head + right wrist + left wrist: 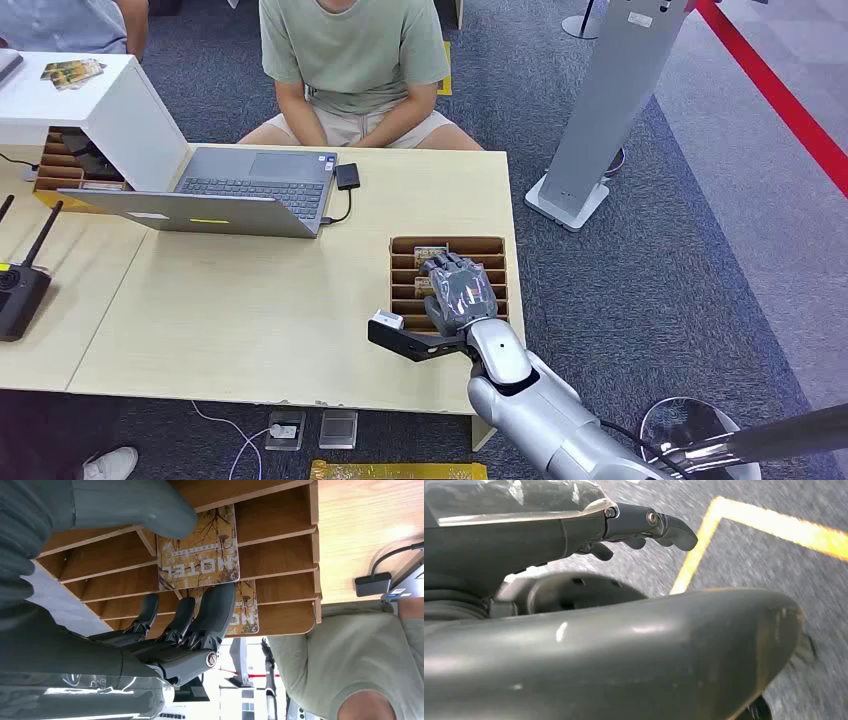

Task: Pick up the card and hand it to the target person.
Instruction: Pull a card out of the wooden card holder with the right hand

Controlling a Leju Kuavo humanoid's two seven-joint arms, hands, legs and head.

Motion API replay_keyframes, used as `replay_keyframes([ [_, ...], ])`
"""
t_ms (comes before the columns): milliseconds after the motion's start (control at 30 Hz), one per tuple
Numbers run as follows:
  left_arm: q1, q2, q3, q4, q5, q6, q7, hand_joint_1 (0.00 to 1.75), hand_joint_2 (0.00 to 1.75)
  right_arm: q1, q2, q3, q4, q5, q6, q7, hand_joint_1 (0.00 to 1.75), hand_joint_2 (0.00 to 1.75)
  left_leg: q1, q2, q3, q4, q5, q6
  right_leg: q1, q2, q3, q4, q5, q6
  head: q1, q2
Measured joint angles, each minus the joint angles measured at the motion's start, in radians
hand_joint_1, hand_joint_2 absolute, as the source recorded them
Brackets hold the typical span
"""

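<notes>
Right wrist view: my right hand (165,630) pinches a glossy card (198,547) at the slotted wooden rack (280,530); left hand (634,527) curled, holding nothing.

A yellow-brown rectangular card (198,550) printed with bare trees and the word "HOTEL" stands in a slot of the slotted wooden card rack (280,530), between the thick grey thumb and the dark fingers (215,610). A second, matching card (246,611) sits just behind those fingers, one slot further on.
</notes>
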Motion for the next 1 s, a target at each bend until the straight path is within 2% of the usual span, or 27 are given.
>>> replay_keyframes([
  [167, -0.001, 0.024, 0.000, 0.000, -0.016, -0.038, -0.003, 0.00, 0.00, 0.000, 0.008, 0.000, 0.008, 0.003, -0.006, 0.007, 0.80, 1.75, 0.000, 0.000, 0.000, 0.000, 0.000, 0.000, 0.000, 0.000, 0.000, 0.000, 0.000, 0.000, 0.000, 0.000],
  [400, -0.001, 0.039, 0.000, 0.000, -0.018, -0.038, -0.007, 0.00, 0.00, -0.002, 0.012, 0.000, 0.016, 0.005, -0.007, 0.013, 0.83, 1.75, 0.000, 0.000, 0.000, 0.000, 0.000, 0.000, 0.000, 0.000, 0.000, 0.000, 0.000, 0.000, 0.000, 0.000],
  [600, -0.001, 0.046, 0.000, 0.000, -0.018, -0.037, -0.008, 0.00, 0.00, -0.004, 0.012, 0.000, 0.021, 0.006, -0.012, 0.018, 0.95, 1.75, 0.000, 0.000, 0.000, 0.000, 0.000, 0.000, 0.000, 0.000, 0.000, 0.000, 0.000, 0.000, 0.000, 0.000],
  [800, -0.001, 0.051, 0.000, 0.000, -0.005, -0.034, -0.017, 0.00, 0.00, -0.012, 0.012, -0.001, 0.031, 0.008, -0.031, 0.031, 1.30, 1.75, 0.000, 0.000, 0.000, 0.000, 0.000, 0.000, 0.000, 0.000, 0.000, 0.000, 0.000, 0.000, 0.000, 0.000],
  [1000, -0.001, 0.054, 0.000, 0.000, 0.013, -0.030, -0.030, 0.00, 0.00, -0.014, 0.007, -0.004, 0.038, 0.012, -0.052, 0.036, 1.58, 1.75, 0.000, 0.000, 0.000, 0.000, 0.000, 0.000, 0.000, 0.000, 0.000, 0.000, 0.000, 0.000, 0.000, 0.000],
])
